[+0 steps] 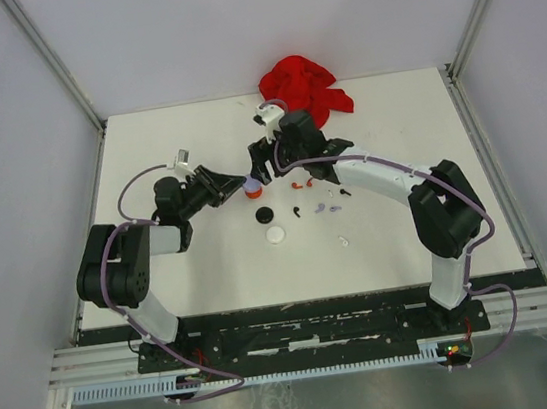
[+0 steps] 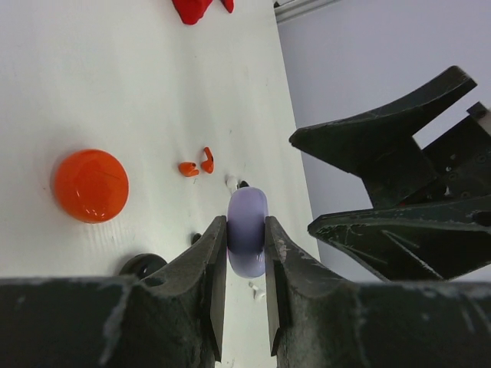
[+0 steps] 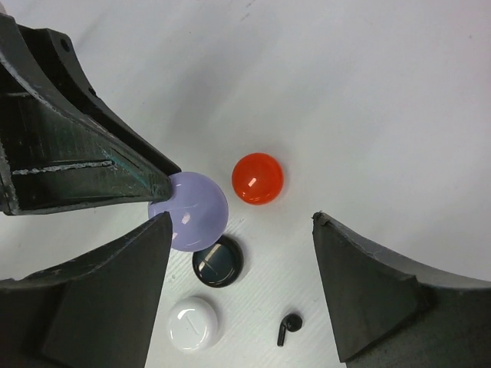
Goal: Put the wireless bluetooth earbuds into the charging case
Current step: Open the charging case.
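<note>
My left gripper (image 2: 245,227) is shut on a round lilac charging case (image 2: 248,239), held on edge above the table; the same case (image 3: 190,208) shows in the right wrist view. My right gripper (image 3: 240,219) hovers open just over it, nothing between its fingers, its left finger (image 3: 107,291) beside the case. On the table lie a red case (image 3: 258,179), a black case (image 3: 218,261) and a white case (image 3: 193,323). A black earbud (image 3: 289,328) lies near them. Two red earbuds (image 2: 197,165) and a white earbud (image 2: 257,289) lie beyond the lilac case.
A crumpled red cloth (image 1: 303,86) lies at the table's back edge. More small earbuds (image 1: 322,206) are scattered right of the cases, one white bud (image 1: 343,242) nearer the front. Both grippers meet close together at mid-table (image 1: 255,175).
</note>
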